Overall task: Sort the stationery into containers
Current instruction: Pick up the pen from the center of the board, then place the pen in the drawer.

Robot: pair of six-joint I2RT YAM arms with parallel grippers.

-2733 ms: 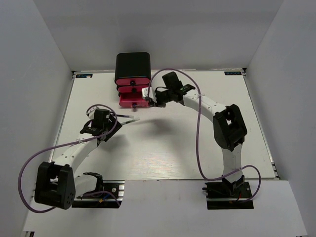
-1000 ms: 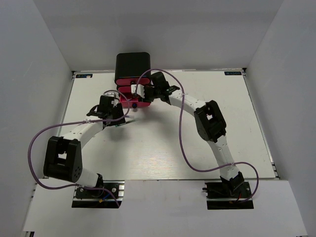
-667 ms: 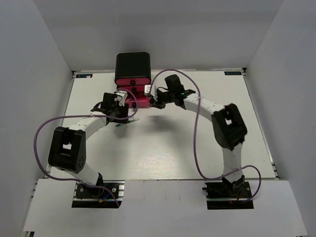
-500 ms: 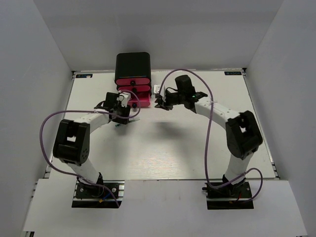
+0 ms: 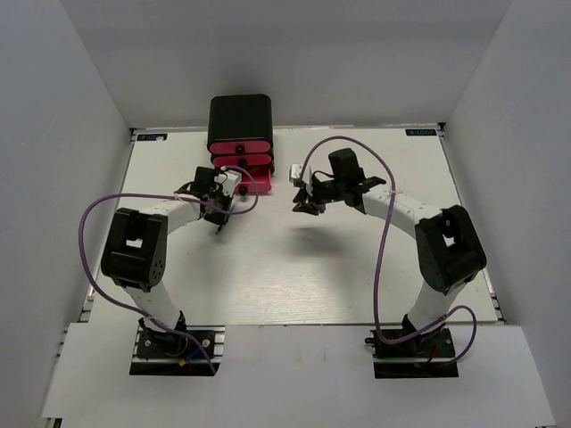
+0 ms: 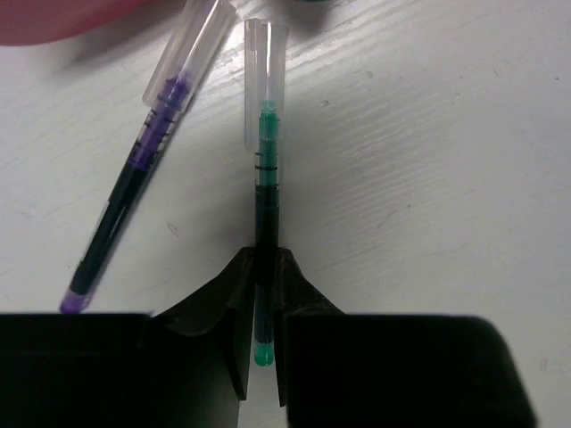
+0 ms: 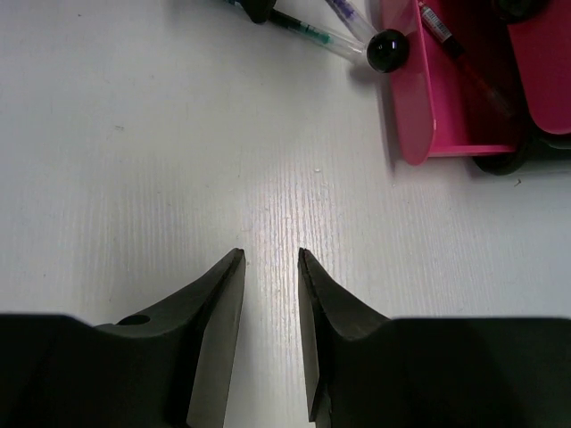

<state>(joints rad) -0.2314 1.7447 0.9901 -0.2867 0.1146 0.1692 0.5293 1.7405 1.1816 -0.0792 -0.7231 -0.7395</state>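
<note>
The green pen (image 6: 264,192) is pinched near its tail end between the fingers of the left gripper (image 6: 263,278), its clear cap pointing away from the wrist toward a pink drawer (image 6: 53,18). Whether the pen rests on the white table (image 6: 428,178) or hangs just above it, I cannot tell. A purple pen (image 6: 134,178) lies loose just to its left, slanted, its cap nearly beside the green pen's cap.

From above, the left gripper (image 5: 217,212) sits just in front of the black box (image 5: 239,114) with its three pink drawers. The lowest drawer (image 7: 406,98) is pulled out, and a red pen (image 7: 464,58) lies inside it. Its black knob (image 7: 388,49) faces the table.

The right gripper (image 7: 270,267) is to the right of the drawers, above bare table, its fingers a narrow gap apart with nothing between them.
</note>
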